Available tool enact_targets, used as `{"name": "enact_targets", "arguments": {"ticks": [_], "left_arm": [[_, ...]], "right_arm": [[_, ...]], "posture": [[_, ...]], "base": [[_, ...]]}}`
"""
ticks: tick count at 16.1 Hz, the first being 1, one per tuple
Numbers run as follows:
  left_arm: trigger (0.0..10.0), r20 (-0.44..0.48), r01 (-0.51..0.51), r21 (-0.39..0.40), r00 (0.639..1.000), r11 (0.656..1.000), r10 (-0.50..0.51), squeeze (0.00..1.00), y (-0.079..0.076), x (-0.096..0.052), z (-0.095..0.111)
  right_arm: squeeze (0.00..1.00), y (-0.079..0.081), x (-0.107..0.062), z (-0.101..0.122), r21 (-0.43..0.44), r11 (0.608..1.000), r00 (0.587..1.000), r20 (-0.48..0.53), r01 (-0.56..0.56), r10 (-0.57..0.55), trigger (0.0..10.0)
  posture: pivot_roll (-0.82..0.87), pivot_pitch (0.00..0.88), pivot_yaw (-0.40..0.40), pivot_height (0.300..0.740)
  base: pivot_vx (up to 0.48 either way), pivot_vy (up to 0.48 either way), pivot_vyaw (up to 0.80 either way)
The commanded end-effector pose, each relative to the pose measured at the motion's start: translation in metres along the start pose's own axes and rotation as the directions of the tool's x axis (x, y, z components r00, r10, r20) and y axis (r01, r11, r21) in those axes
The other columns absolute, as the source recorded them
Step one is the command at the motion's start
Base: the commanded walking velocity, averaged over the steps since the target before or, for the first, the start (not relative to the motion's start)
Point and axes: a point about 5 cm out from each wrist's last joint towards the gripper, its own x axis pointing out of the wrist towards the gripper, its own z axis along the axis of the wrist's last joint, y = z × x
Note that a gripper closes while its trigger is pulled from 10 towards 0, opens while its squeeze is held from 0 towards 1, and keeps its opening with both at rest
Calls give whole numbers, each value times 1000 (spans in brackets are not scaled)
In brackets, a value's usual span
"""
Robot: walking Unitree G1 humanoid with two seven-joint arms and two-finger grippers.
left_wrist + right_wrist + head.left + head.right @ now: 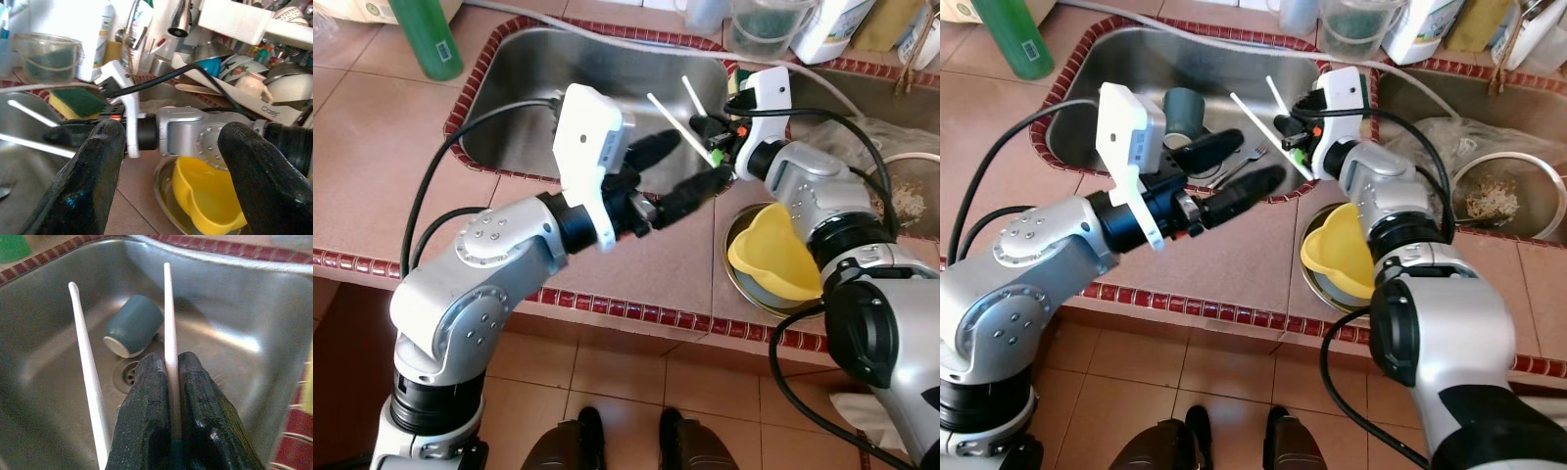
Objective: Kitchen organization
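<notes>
My right gripper hangs over the steel sink, shut on a white chopstick. A second white chopstick slants beside the fingers; whether it is gripped too I cannot tell. Both sticks point out over the basin. Below them a blue-grey cup lies on its side near the drain, with a fork close by. My left gripper is open with nothing between its fingers, above the sink's near rim and just left of the right gripper.
A yellow bowl sits in a metal bowl on the tiled counter to the right. A green bottle stands back left. A plastic tub, a sponge and a strainer with scraps lie behind and to the right.
</notes>
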Motion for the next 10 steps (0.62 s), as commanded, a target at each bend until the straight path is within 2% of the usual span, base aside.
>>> {"name": "enact_targets", "arguments": {"ticks": [1, 3, 4, 5, 7, 10], "left_arm": [[10000, 6, 18, -2, 1000, 1000, -18, 0, -6, -2, 2], [10000, 15, 28, -29, 1000, 999, -27, 0, -9, -3, 4], [10000, 15, 32, -33, 999, 999, -31, 0, -10, -3, 3], [10000, 3, 42, -36, 999, 998, -42, 0, -12, -4, 2], [10000, -30, 68, -39, 997, 997, -69, 0, -17, -8, -2], [10000, -63, 78, -43, 995, 996, -81, 0, -19, -10, -5]], "right_arm": [[0, 2, 1, 4, 20, 1000, 1000, 18, -20, 19, 10000], [0, 3, 2, 4, 21, 1000, 1000, 11, -23, 22, 10000], [39, 3, 2, 3, 19, 1000, 1000, 9, -22, 22, 10000], [639, 3, 3, 3, 27, 999, 1000, 10, -23, 23, 10000], [1000, 5, 3, 4, 30, 999, 1000, 9, -29, 29, 10000], [1000, 6, 5, 6, 46, 998, 999, 18, -39, 38, 10000]], "posture": [[5, 360, -38, 740], [9, 363, -38, 740], [12, 361, -41, 740], [15, 361, -44, 740], [15, 357, -45, 740], [15, 354, -43, 740]], "base": [[0, 0, 0], [0, 0, 0], [0, 0, 0], [0, 0, 0], [0, 0, 0], [0, 0, 0]]}}
